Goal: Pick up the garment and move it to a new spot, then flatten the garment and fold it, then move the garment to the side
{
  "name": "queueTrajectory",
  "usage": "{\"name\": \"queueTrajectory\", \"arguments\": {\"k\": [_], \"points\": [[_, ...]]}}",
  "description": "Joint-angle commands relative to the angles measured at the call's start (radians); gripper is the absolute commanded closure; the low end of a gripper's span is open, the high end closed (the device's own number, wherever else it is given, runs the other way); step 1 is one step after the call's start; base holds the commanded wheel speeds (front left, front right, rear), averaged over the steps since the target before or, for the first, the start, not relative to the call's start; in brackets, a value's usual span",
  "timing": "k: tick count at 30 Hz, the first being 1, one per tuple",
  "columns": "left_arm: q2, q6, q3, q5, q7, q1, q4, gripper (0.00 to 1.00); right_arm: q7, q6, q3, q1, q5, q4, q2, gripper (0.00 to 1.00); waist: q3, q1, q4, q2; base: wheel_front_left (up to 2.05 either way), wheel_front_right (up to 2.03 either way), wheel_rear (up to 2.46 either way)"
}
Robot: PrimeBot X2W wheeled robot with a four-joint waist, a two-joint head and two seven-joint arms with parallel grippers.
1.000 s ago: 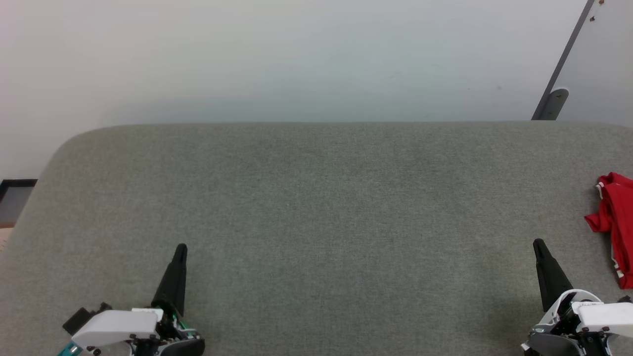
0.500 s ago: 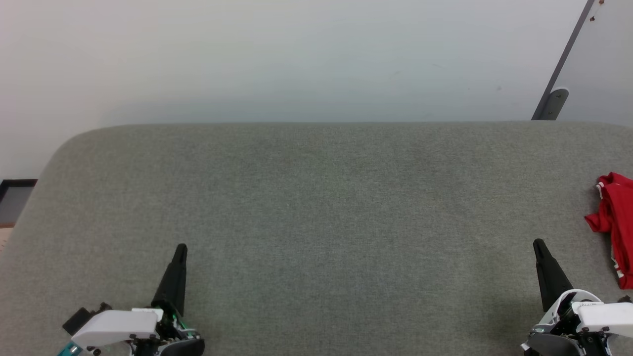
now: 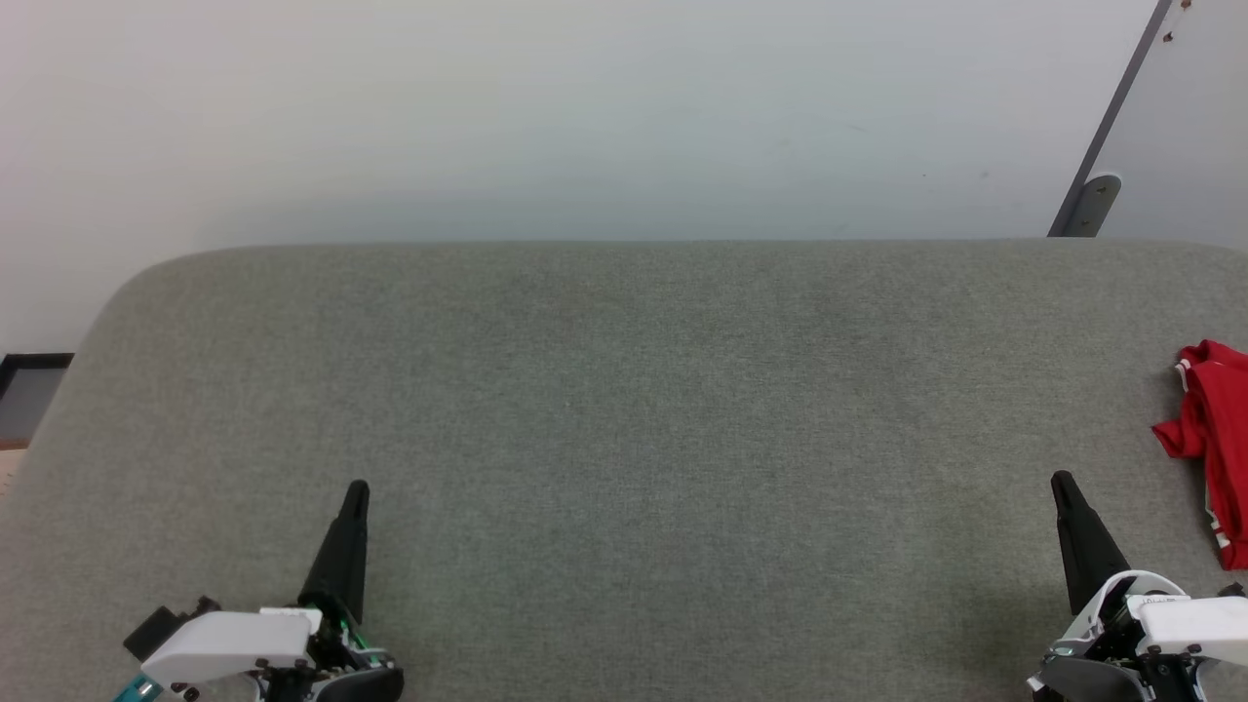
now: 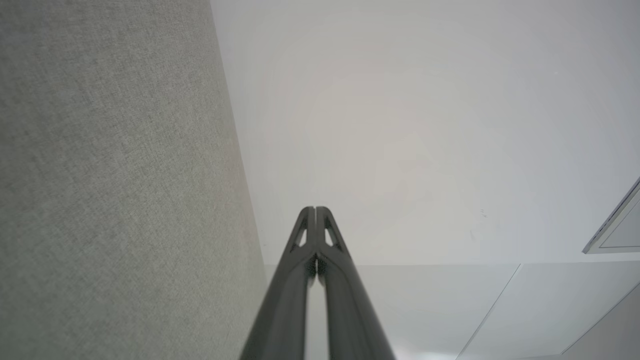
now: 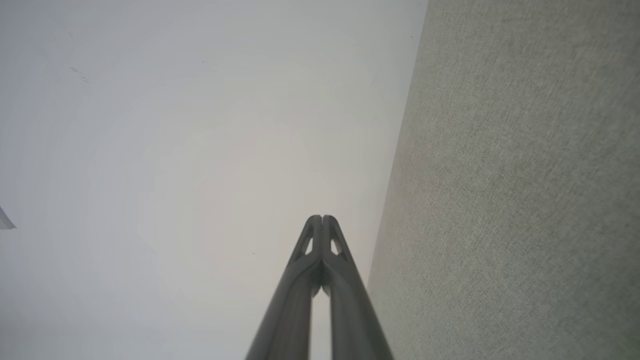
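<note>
Nothing moved; garment [image 3: 1217, 429] still bunched at far rt.

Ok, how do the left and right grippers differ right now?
The left gripper is far from the garment; the right gripper is near it, not touching. The left gripper's tip leans right, the right gripper's leans left. Both are shut and empty.

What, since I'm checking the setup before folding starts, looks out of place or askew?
The garment lies crumpled on the grey surface at the head view's right edge, partly cut off, beyond the right gripper and untouched. Nothing else stands out.
</note>
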Motion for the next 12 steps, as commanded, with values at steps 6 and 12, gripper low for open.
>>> {"name": "queueTrajectory", "arguments": {"k": [6, 12], "points": [[0.0, -0.004, 0.002, 0.0, 0.004, -0.01, 0.001, 1.0, 0.002, -0.001, 0.001, -0.002, 0.004, -0.002, 0.004, 1.0, 0.0, 0.0, 0.0, 0.0, 0.0, 0.0, 0.0], [0.0, -0.004, 0.003, 0.0, 0.004, -0.01, 0.001, 1.0, 0.002, -0.001, 0.001, -0.002, 0.004, -0.002, 0.004, 1.0, 0.0, 0.0, 0.0, 0.0, 0.0, 0.0, 0.0]]}}
